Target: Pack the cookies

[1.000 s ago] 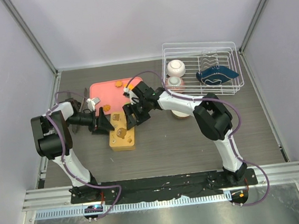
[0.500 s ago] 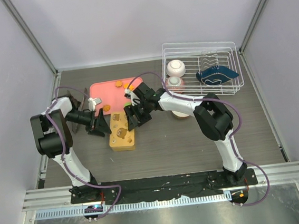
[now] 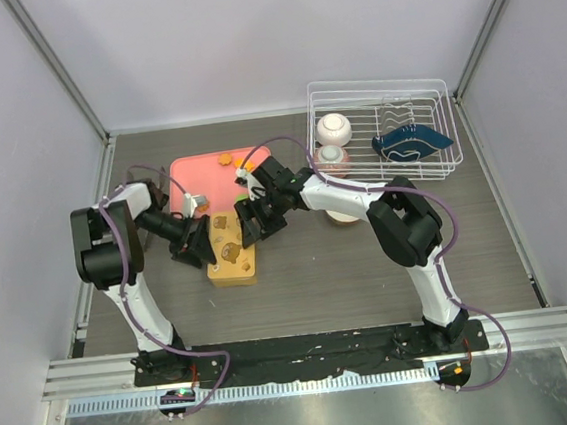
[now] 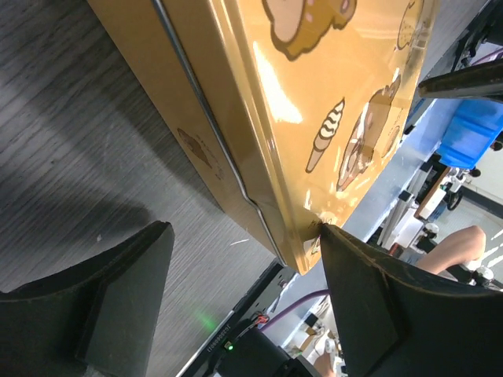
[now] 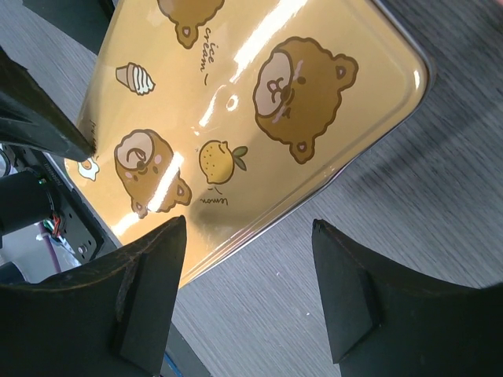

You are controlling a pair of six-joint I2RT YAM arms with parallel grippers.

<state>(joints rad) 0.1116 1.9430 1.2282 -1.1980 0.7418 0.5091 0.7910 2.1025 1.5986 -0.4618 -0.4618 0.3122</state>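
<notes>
Glossy yellow bear-printed tin (image 3: 231,250) on worktop (image 3: 319,269), lid on. Three orange cookies (image 3: 224,159) lie on pink mat (image 3: 195,176) behind it, unpacked. Left hand (image 3: 198,245) and right hand (image 3: 253,227) are both wide and empty, flanking the tin. Packing judged incomplete.

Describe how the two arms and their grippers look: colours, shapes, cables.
The left arm and right arm are alike: white links, bulky black joints, a purple cable looped along each. The left gripper and right gripper each carry two matte black, wedge-shaped fingers. No markings show.
</notes>
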